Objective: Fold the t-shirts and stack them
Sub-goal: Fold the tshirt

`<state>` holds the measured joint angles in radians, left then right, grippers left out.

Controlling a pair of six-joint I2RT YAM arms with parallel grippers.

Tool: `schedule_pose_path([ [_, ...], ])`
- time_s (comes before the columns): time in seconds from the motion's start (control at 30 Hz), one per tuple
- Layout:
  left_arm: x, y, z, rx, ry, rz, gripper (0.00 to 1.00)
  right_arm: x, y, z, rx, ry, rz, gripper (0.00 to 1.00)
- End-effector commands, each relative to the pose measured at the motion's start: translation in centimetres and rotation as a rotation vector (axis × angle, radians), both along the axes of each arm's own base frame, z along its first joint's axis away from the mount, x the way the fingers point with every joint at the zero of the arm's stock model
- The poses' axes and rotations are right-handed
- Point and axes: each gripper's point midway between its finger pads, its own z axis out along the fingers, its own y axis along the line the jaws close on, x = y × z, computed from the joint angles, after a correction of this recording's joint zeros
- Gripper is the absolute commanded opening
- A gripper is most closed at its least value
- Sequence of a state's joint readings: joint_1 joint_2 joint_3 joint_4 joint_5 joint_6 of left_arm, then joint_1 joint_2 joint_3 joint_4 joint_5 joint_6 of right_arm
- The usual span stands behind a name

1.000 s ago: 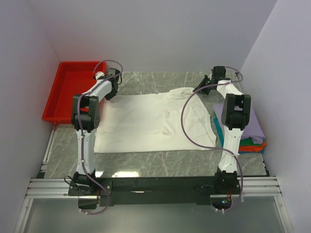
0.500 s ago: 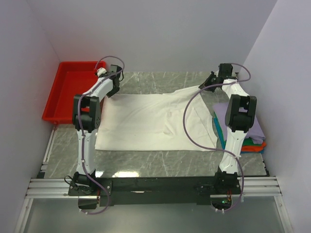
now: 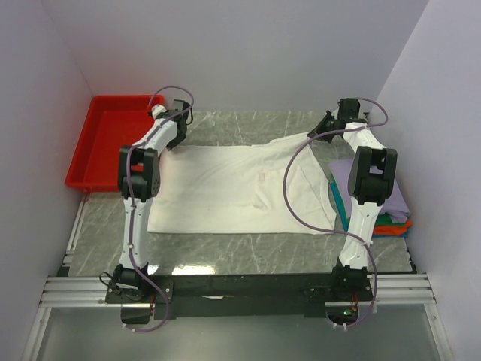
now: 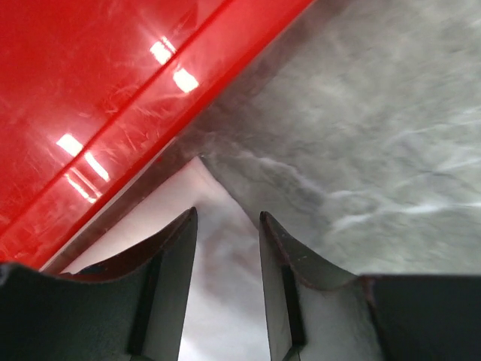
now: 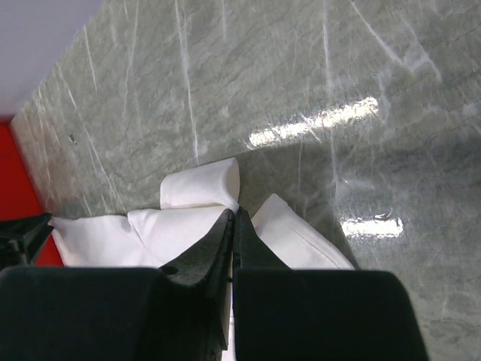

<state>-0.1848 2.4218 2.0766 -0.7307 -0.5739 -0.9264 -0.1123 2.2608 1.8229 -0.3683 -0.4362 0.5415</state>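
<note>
Top external: we count one big white t-shirt spread flat on the table, and one pile of four folded shirts at its right: lavender, teal, green, orange. The right arm hides part of that pile. One red tray sits far left. The right gripper pinches the shirt's far right corner, fingers closed tight. The left gripper hangs over the far left corner, fingers slightly apart, holding nothing. A second ago the shirt was more bunched.
</note>
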Motion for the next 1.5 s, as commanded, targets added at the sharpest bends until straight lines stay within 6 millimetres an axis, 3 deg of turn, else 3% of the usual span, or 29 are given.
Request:
schedule_pose_path([
  [0.0,0.3,0.2,0.1,0.021,-0.004,0.025,0.45,0.5,-0.9,3.3,-0.006,-0.080,-0.008,0.00],
  [0.23,-0.1,0.0,-1.1,0.006,0.019,0.025,0.39,0.4,-0.6,3.0,0.007,-0.076,0.001,0.00],
  [0.37,-0.2,-0.2,-0.5,-0.007,0.010,0.019,0.19,0.4,-0.5,3.3,0.011,-0.081,0.005,0.00],
  [0.5,0.2,-0.5,1.2,-0.025,-0.025,0.006,0.11,0.2,-0.4,4.3,0.012,-0.095,0.004,0.00],
  [0.87,0.5,-0.8,6.9,-0.048,-0.143,-0.026,0.08,-0.6,-0.6,7.7,0.001,-0.164,-0.021,0.00],
  [1.17,-1.1,-0.4,6.7,-0.043,-0.115,-0.018,0.08,-2.7,-0.6,9.4,-0.017,-0.189,-0.029,0.00],
  [1.33,-2.3,-0.3,7.2,-0.057,-0.123,-0.006,0.06,-5.2,-0.2,9.0,0.002,-0.177,-0.039,0.00],
  [1.37,-2.8,-0.2,6.9,-0.057,-0.112,-0.002,0.04,-5.6,-0.1,10.1,0.000,-0.204,-0.045,0.00],
  [1.43,-3.3,-0.3,7.6,-0.070,-0.127,0.005,0.03,-7.0,-0.1,9.0,0.000,-0.175,-0.057,0.00],
  [1.47,-4.0,-0.3,6.9,-0.069,-0.108,0.006,0.02,-7.6,0.0,9.8,0.000,-0.191,-0.064,0.00],
])
